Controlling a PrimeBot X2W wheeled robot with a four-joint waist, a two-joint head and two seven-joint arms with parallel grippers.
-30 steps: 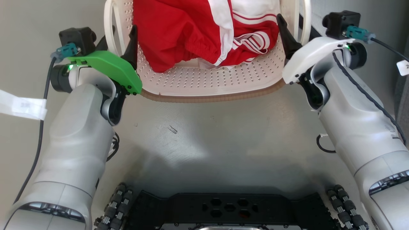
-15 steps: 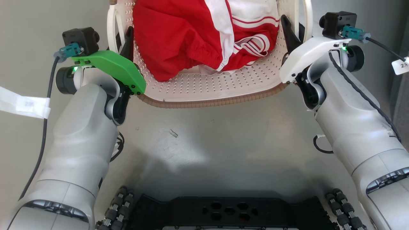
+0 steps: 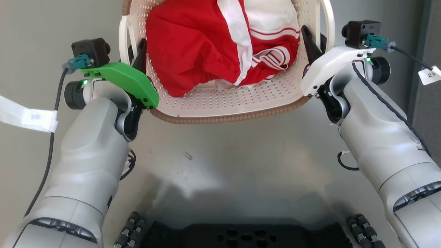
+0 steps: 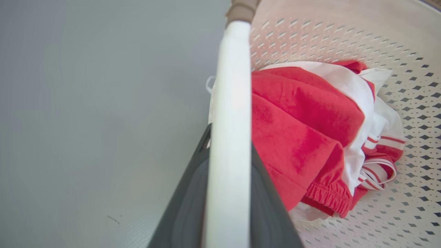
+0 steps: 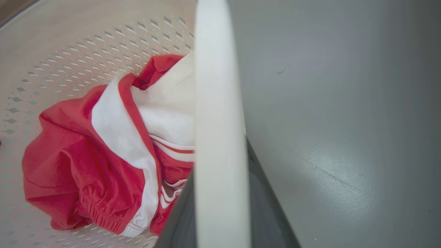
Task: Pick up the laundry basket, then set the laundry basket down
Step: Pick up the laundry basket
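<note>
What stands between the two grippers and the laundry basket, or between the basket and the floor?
Nothing visible. The left gripper clamps the left handle and the right gripper the right handle of the laundry basket directly. The grey floor beside it bears just a small scuff.

One basket (image 3: pixel 224 103), two white handles (image 3: pixel 123 38), one red-and-white clothing heap (image 3: pixel 193 44), two grippers, left gripper (image 3: pixel 136 48) and right gripper (image 3: pixel 313 36), two pale arms (image 3: pixel 89 155), two paper tags (image 3: pixel 430 75).

Our forearms (image 3: pixel 89 162) are pale grey, rounded; L wrist cover (image 3: pixel 120 78) green, R cover (image 3: pixel 332 63) white. Each carries a black cam block (image 3: pixel 90 48), teal plug (image 3: pixel 78 62), black cable (image 3: pixel 51 144), white tag (image 3: pixel 29 115). Fingers (image 3: pixel 141 57) dark, tapered. Our base (image 3: pixel 241 236): black w/ roller wheels (image 3: pixel 129 229).
</note>
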